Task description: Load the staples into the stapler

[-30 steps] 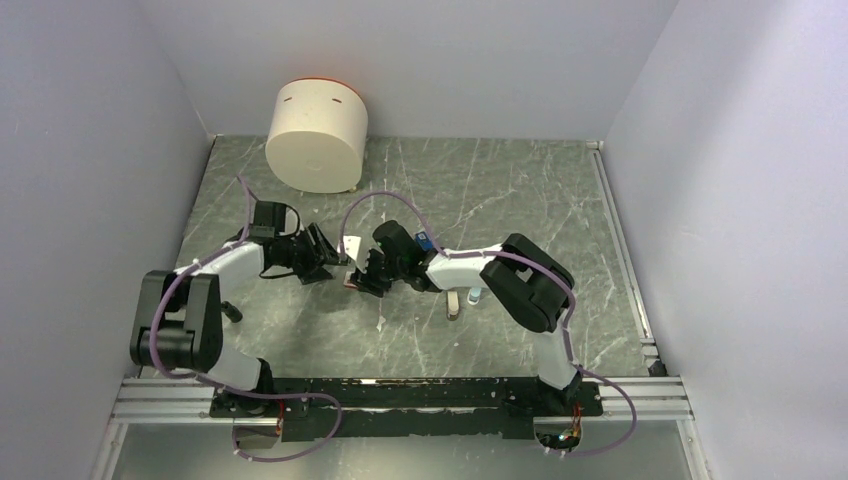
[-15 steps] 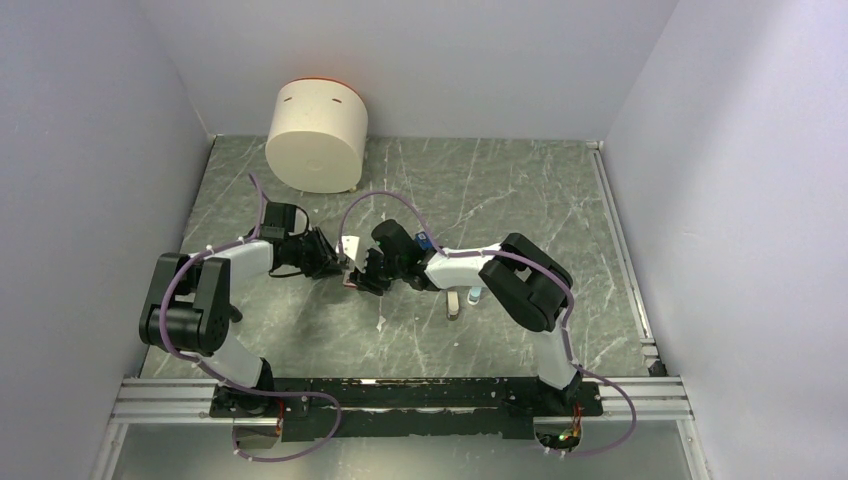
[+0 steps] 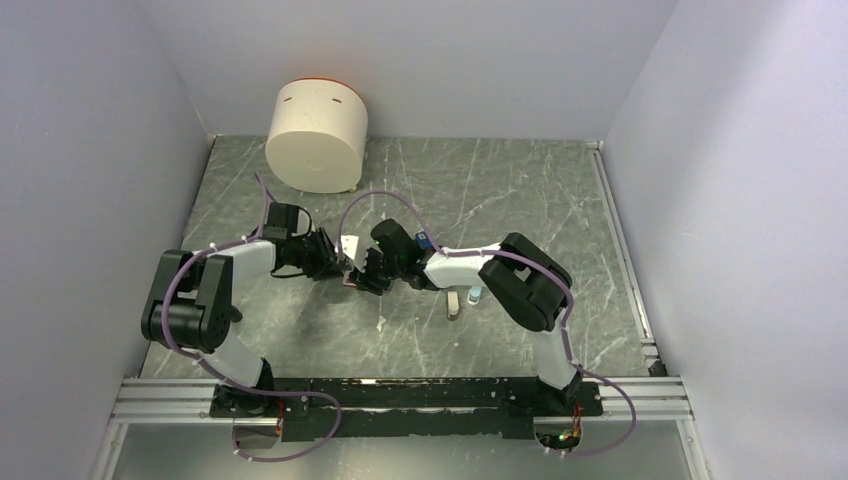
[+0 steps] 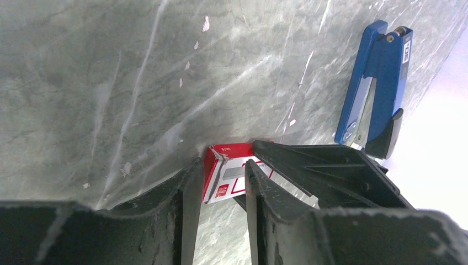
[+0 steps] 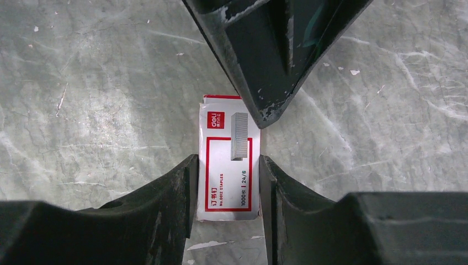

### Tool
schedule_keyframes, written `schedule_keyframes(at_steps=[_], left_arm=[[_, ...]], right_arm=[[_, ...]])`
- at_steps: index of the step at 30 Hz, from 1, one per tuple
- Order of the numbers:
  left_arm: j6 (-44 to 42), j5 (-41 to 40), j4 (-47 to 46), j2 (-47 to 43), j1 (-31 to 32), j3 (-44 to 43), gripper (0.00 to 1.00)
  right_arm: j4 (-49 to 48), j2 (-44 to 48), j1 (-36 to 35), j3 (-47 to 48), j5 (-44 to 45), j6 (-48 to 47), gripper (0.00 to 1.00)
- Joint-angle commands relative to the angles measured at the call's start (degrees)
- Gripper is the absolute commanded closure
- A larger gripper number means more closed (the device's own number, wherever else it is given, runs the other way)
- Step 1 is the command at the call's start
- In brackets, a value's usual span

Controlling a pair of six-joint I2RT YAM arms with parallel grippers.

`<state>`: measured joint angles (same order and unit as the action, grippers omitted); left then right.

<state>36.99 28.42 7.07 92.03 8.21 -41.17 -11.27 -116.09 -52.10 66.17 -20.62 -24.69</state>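
- Left claw [image 4: 221,168]: part-open, fingers astride one end of staples box [image 5: 226,138]. We cannot tell if it truly pinches.
- Staples box: flat on bench [image 4: 110,66], label up, between both claws.
- Right claw [image 5: 228,165]: set narrow, fingers touching box's long sides, holding it.
- Stapler [image 4: 381,72]: on bench, well apart from box.
- Risks, as we judge them:
  - Two claws crowd one tiny carton, so fingertips may clash.
  - Opposed pulls could tear the end flap and spill or snap the staple block.
  - Hard squeeze may crush card and jam block inside.
  - Weak hold lets box skid away.
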Motion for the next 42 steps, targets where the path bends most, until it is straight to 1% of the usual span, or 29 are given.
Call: schedule_keyframes(at_steps=[1,4,8,12,16,28,34,42], left_arm=[[-2.05,0.9,-0.89,0.35,0.79,0.56,0.6],[-2.67,0.82,-0.08,0.58,1.0,-0.05,0.61],[-2.72,1.81,-0.19,0.86,1.09,-0.31,0.66],[-2.99,2.84,-0.15,0.94,1.33,-0.12,0.69],[-3.17,2.38,-0.08,0.26,1.52,0.41,0.68],[-1.12,6.36,-2.59,0.64,1.55,2.67,0.7],[-0.26,8.75,-4.98,1.4,1.55,3.54,0.71],[-0.72,8.9,-5.25,1.39,1.44,3.86,0.72]], right_arm=[[3.71,-2.39,-0.16,-0.11,1.29,-0.8,0.54],[3.62,-2.54,-0.23,0.0,1.26,-0.58,0.54],[3.62,-2.52,-0.23,0.01,1.32,-0.48,0.55],[3.36,-2.53,-0.19,-0.09,1.53,-0.39,0.55],[2.93,-2.65,-0.2,0.05,1.59,-0.2,0.55],[0.42,-4.0,-0.62,0.78,2.93,0.86,0.57],[0.8,-4.73,-0.72,1.74,2.63,0.41,0.58],[2.24,-6.25,-0.82,3.94,2.23,0.03,0.58]])
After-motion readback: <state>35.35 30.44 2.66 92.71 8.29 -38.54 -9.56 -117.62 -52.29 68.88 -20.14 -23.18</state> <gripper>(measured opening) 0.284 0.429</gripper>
